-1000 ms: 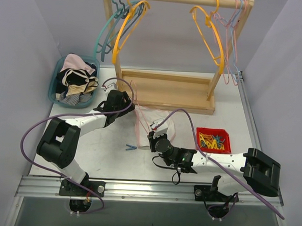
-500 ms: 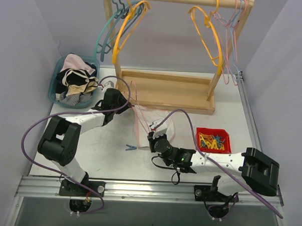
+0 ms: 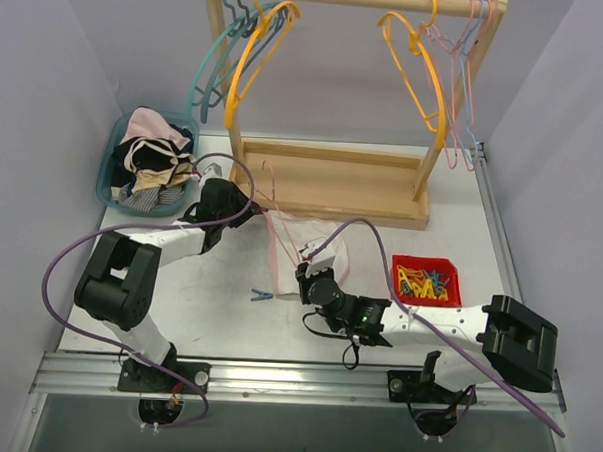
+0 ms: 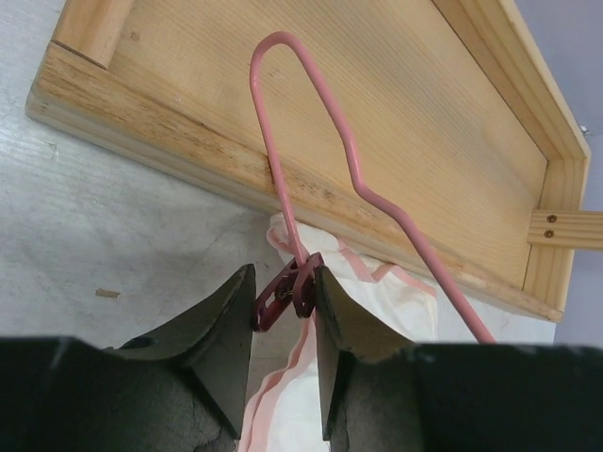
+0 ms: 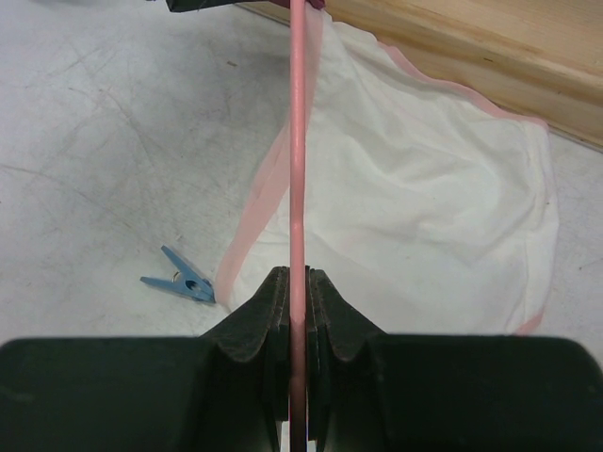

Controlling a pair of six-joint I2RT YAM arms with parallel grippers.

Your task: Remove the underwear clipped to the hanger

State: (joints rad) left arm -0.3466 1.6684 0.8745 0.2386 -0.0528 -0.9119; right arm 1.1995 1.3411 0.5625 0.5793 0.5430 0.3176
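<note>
While the left gripper (image 4: 284, 276) pinches a small maroon clip (image 4: 285, 299) between its dark fingers, that clip bites the pink wire hanger (image 4: 283, 179) near its rounded shoulder end. That end reaches over the edge of the wooden rack base (image 4: 396, 122). Under the clip, the underwear (image 4: 396, 301) spreads out from the hanger: a pale, near-white brief with a soft pink band along its edges, rumpled into shallow folds. It lies flat on the grey table (image 5: 104, 122), with its far edge against the rack base. The right gripper (image 5: 297, 276) is clamped tight on the hanger's straight lower wire, fingers pressed to it from both sides, and the brief lies mostly to the right of that wire. A blue clothespin (image 5: 179, 281) lies loose on the table just left of the cloth's pink edge.
</note>
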